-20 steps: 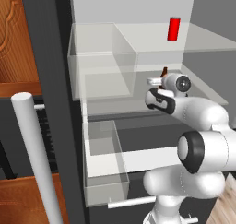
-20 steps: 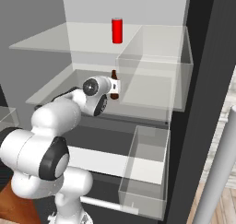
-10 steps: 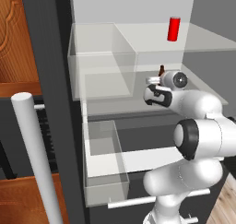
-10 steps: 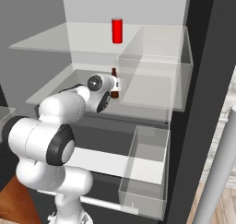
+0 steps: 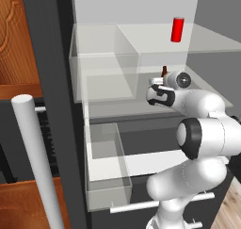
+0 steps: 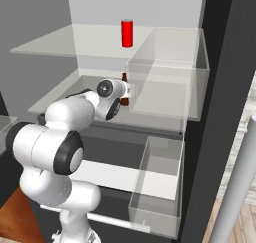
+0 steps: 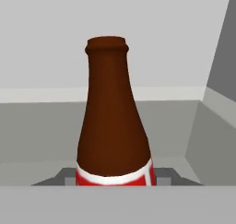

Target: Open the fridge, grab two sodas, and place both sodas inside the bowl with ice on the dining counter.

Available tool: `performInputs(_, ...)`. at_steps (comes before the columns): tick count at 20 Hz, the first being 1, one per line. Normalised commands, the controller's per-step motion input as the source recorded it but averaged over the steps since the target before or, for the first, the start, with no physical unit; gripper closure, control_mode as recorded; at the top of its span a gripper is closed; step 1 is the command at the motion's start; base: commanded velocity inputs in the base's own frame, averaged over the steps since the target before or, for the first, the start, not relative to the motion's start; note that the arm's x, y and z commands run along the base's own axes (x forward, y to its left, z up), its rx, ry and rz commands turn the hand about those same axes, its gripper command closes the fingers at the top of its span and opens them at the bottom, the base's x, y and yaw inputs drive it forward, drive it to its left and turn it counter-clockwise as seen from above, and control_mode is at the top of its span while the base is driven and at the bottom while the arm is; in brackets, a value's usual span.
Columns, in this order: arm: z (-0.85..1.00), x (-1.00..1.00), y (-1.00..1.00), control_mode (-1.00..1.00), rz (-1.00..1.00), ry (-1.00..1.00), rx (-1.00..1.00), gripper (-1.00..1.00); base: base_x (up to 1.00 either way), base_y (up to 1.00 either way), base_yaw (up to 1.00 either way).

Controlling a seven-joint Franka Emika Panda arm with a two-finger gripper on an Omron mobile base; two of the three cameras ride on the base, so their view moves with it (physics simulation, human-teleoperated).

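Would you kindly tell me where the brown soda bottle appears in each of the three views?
Left base view: the brown soda bottle peeks out just above the gripper, right of centre, on the middle shelf.
Right base view: it stands at centre, beside the gripper, left of the clear bin.
Hand view: it stands upright at centre, close up.
Shared landmark: the red can on the shelf above shows in both base views.

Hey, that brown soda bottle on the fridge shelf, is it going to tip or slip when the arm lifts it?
The brown bottle is tall with a narrow neck, so it probably tips easily if nudged high. Its glossy, smooth body looks slippery, and it seems rigid. The tool sits around the labelled middle, which should help keep it upright. The red can above looks squatter and steadier.
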Motion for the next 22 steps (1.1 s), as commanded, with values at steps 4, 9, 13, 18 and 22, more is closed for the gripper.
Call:
performInputs(4, -0.06, -0.01, -0.01, -1.0, 0.0, 0.0, 0.0, 1.0, 0.0, 0.0, 0.0)
performInputs(9, -0.01, -0.25, -0.01, -1.0, 0.0, -0.04, 0.0, 1.0, 0.0, 0.0, 0.0)
performInputs(13, 0.16, -0.62, 0.03, -1.0, 0.0, 0.01, 0.0, 1.0, 0.0, 0.0, 0.0)
performInputs(18, 0.55, -0.65, 0.05, -1.0, 0.0, 0.11, -0.01, 1.0, 0.0, 0.0, 0.0)
performInputs(22, 0.75, -0.63, 0.05, -1.0, 0.01, 0.24, -0.01, 1.0, 0.0, 0.0, 0.0)
